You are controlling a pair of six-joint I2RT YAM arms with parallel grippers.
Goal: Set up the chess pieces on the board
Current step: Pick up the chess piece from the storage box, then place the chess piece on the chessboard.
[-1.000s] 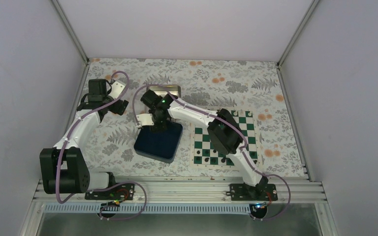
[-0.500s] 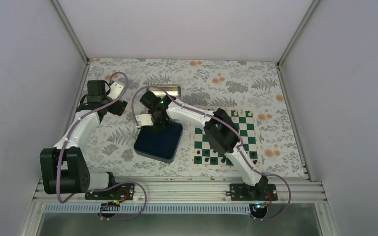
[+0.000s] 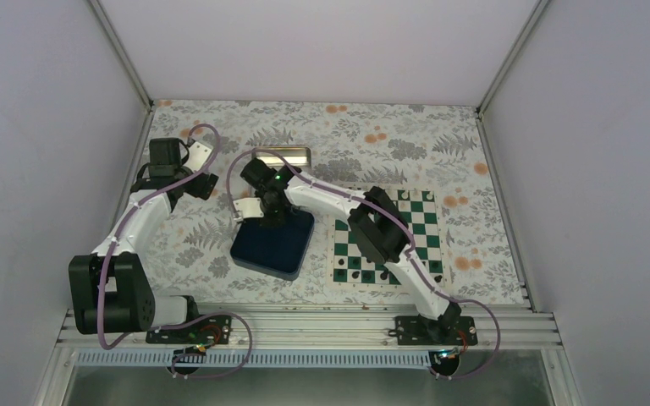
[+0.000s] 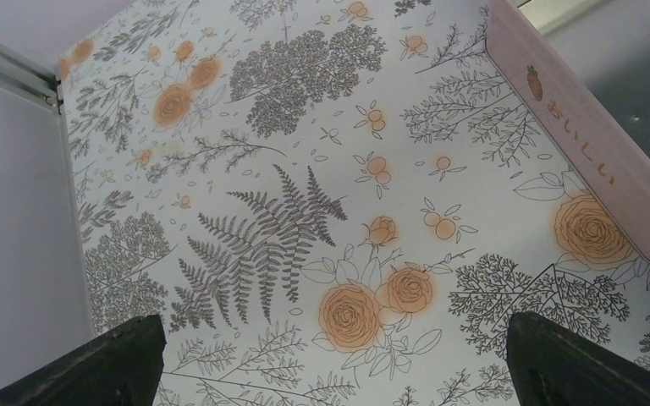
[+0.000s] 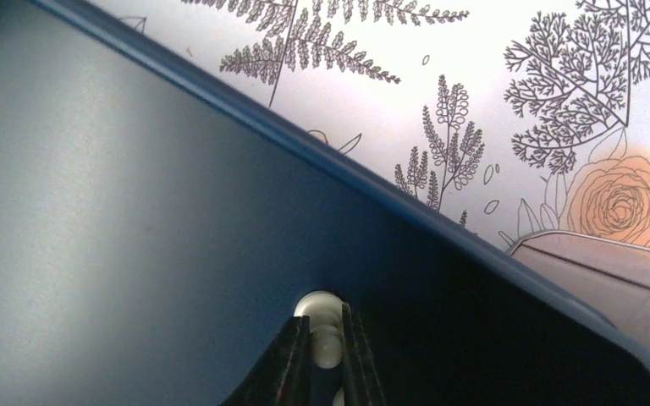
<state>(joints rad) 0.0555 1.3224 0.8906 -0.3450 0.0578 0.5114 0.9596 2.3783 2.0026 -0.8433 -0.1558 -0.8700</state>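
Inside the dark blue tray [image 5: 135,220], near its far wall, my right gripper [image 5: 326,342] is shut on a small white chess piece [image 5: 325,337] that stands on the tray floor. From above, the right gripper [image 3: 271,215] reaches over the tray's far edge [image 3: 254,254]. The green and white board [image 3: 427,222] lies to the right, partly under the right arm, with small black figures [image 3: 356,263] along its near rows and tiny pale pieces [image 3: 404,194] at its far edge. My left gripper [image 4: 330,355] hangs open over the flowered cloth, nothing between its fingers [image 4: 118,359].
A shiny metal tin [image 3: 286,156] sits behind the tray; its pink side [image 4: 592,152] shows at the right of the left wrist view. The left arm [image 3: 169,173] stands at the far left by the wall. Flowered cloth [image 3: 389,135] covers the table.
My right gripper has closed onto the white piece in the tray and shifted slightly left. The left arm has not moved.
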